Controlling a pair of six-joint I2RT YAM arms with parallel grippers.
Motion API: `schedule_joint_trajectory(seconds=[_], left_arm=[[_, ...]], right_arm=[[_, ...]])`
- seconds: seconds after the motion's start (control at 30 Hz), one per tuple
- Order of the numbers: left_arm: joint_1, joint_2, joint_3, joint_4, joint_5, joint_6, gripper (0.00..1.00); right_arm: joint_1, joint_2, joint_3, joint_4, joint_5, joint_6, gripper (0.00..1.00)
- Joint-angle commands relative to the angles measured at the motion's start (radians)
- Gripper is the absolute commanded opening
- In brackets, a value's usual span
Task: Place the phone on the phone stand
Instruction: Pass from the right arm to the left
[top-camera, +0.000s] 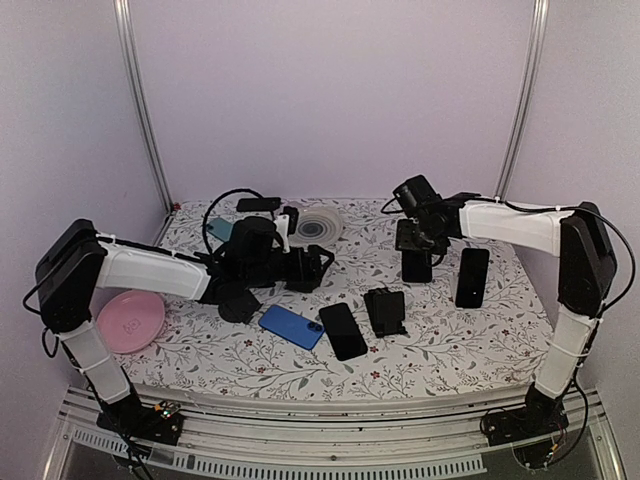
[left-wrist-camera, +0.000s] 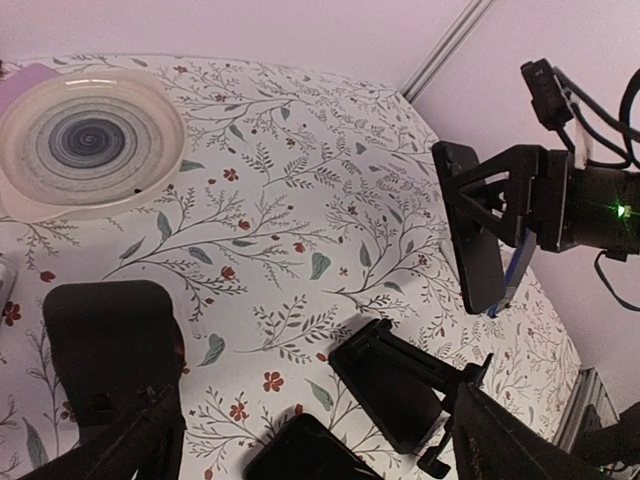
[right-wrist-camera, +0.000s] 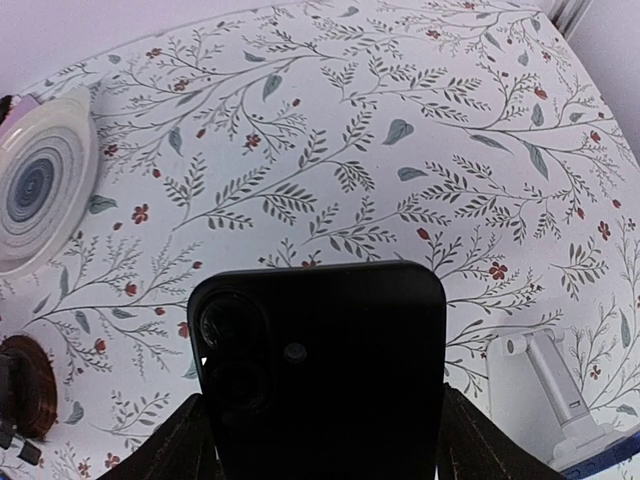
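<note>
My right gripper (top-camera: 415, 248) is shut on a black phone (top-camera: 417, 266), holding it upright above the table at the back right. In the right wrist view this phone (right-wrist-camera: 320, 360) fills the space between my fingers (right-wrist-camera: 170, 450), camera lenses to the left. A black phone stand (top-camera: 385, 309) rests on the table in front of it, slightly left. My left gripper (top-camera: 318, 266) hovers open left of the stand. The left wrist view shows the stand (left-wrist-camera: 400, 385) lying between the open fingers (left-wrist-camera: 110, 440), with the held phone (left-wrist-camera: 475, 235) beyond it.
On the table lie a black phone (top-camera: 342, 330), a blue phone (top-camera: 291, 326) and another black phone (top-camera: 472, 277). A spiral-patterned plate (top-camera: 320, 225) sits at the back. There is a pink plate (top-camera: 130, 320) at the left and a white stand (right-wrist-camera: 560, 385).
</note>
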Motion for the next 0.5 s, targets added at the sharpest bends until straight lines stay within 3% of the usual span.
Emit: schedule_joint_trajectory(seconds=[0.0, 0.47], left_arm=[[-0.030, 0.020, 0.040, 0.075, 0.073, 0.009, 0.93], [-0.065, 0.023, 0.034, 0.173, 0.098, -0.029, 0.91]], right_arm=[[0.038, -0.097, 0.040, 0.044, 0.005, -0.022, 0.54], [0.092, -0.206, 0.023, 0.164, -0.098, -0.048, 0.55]])
